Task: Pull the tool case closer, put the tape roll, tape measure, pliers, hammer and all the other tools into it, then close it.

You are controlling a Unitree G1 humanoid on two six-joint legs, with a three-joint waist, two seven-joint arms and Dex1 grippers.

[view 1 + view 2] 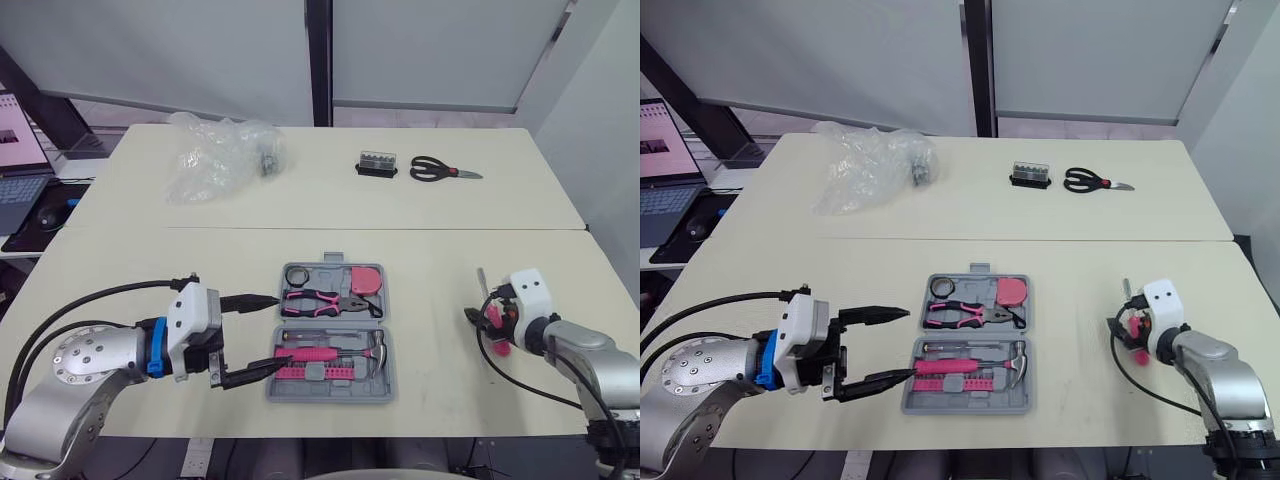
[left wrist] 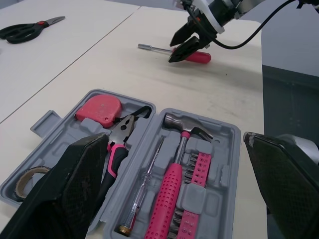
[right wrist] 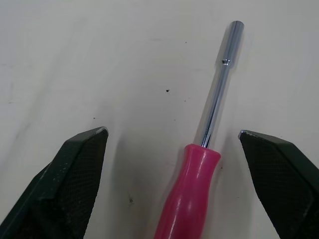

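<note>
The left tool [image 1: 272, 330] is released, its fingers spread wide at the left edge of the case [image 1: 330, 318], with the near finger reaching over the near-left corner. The case lies unfolded on the near middle of the bench [image 1: 430, 250]. Its far half holds the tape roll [image 1: 298, 276], pliers [image 1: 325, 302] and tape measure [image 1: 366, 280], and its near half holds the hammer [image 1: 330, 354]. The right tool [image 3: 172, 133], also released, straddles a pink-handled driver [image 3: 192, 199] that lies well right of the case and touches neither finger. On the far side of the bench lie a bag [image 1: 215, 155], a bit holder [image 1: 377, 164] and scissors [image 1: 440, 170].
</note>
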